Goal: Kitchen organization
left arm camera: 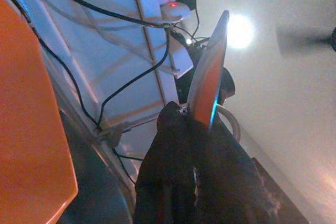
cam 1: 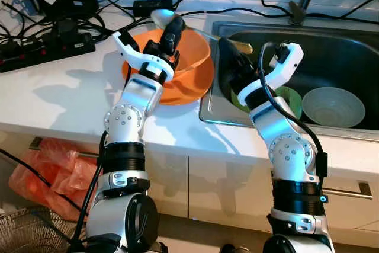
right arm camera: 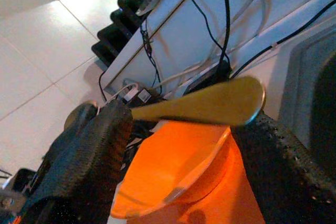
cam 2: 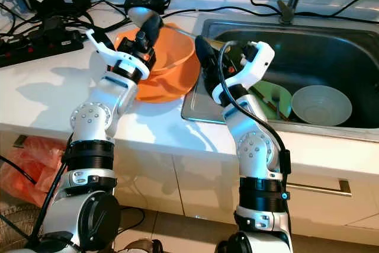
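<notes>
Lettering you could read is nowhere legible on the chargers and power strip (cam 1: 44,51) at the back of the desk (cam 1: 71,99); any labels are too small to make out. Your left gripper (cam 1: 172,31) is clenching a metal spoon (cam 1: 161,17), holding it up over the orange bowl (cam 1: 189,66), which is sitting on the desk just beside the sink (cam 1: 331,45). Your right gripper (cam 1: 234,63) is reaching over the sink's near left corner with its fingers spread apart, and the same spoon's gold handle (right arm camera: 210,103) is lying across between them in the right wrist view; you cannot tell whether they are actually gripping it. Head views are giving you what the wrist views miss: a pale green bowl (cam 1: 333,106) and a green plate (cam 1: 290,98) resting inside the sink.
</notes>
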Tool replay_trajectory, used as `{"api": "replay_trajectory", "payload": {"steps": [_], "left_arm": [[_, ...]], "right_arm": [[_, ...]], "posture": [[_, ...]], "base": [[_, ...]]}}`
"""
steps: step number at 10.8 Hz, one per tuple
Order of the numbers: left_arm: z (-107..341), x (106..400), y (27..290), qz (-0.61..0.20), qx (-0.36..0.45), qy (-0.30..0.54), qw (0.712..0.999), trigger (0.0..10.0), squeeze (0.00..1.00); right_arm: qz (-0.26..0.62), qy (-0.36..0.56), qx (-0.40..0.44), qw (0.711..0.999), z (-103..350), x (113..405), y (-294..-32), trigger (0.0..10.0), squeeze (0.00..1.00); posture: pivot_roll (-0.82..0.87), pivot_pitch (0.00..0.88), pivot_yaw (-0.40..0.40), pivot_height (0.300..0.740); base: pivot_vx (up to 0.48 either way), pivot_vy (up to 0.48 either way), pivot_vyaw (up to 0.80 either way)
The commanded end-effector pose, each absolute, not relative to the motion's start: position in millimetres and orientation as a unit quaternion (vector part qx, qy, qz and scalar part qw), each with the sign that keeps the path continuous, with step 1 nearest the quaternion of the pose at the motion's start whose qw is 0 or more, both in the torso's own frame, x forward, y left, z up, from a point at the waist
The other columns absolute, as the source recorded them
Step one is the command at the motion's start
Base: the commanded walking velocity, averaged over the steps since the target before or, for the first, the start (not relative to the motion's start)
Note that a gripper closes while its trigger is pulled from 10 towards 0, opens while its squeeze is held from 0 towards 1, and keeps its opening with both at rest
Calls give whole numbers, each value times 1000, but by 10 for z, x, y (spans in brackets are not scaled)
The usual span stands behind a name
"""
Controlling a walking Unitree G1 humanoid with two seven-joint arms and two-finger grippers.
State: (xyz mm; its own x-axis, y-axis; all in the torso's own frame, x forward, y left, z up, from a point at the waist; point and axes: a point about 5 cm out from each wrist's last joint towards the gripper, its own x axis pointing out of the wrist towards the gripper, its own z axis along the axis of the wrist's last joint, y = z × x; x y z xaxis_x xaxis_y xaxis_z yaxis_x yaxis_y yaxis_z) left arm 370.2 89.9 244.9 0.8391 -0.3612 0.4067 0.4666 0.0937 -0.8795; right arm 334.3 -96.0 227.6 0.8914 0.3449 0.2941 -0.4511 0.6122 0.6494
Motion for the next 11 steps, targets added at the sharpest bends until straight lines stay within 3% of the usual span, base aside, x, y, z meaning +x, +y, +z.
{"api": "replay_trajectory", "payload": {"steps": [1,2,3,4,11], "left_arm": [[2282,3544,383,-307,-664,5,682,0,0],[2282,3525,349,-312,-666,8,677,0,0],[2269,3494,303,-319,-667,14,673,0,0],[2265,3488,293,-320,-668,15,672,0,0],[2191,3418,172,-330,-672,37,662,0,0]], "right_arm": [[219,-80,391,890,2347,3377,-944,10000,0],[215,-83,394,890,2357,3394,-939,10000,0],[212,-84,398,888,2364,3416,-938,3843,0],[211,-84,400,888,2367,3420,-941,0,0],[191,-95,434,876,2441,3500,-1000,0,0]], "posture": [[9,104,33,740],[9,105,29,740],[8,106,25,740],[8,108,23,740],[0,103,13,740]], "base": [[0,0,0],[0,0,0],[0,0,0],[0,0,0],[0,0,0]]}}
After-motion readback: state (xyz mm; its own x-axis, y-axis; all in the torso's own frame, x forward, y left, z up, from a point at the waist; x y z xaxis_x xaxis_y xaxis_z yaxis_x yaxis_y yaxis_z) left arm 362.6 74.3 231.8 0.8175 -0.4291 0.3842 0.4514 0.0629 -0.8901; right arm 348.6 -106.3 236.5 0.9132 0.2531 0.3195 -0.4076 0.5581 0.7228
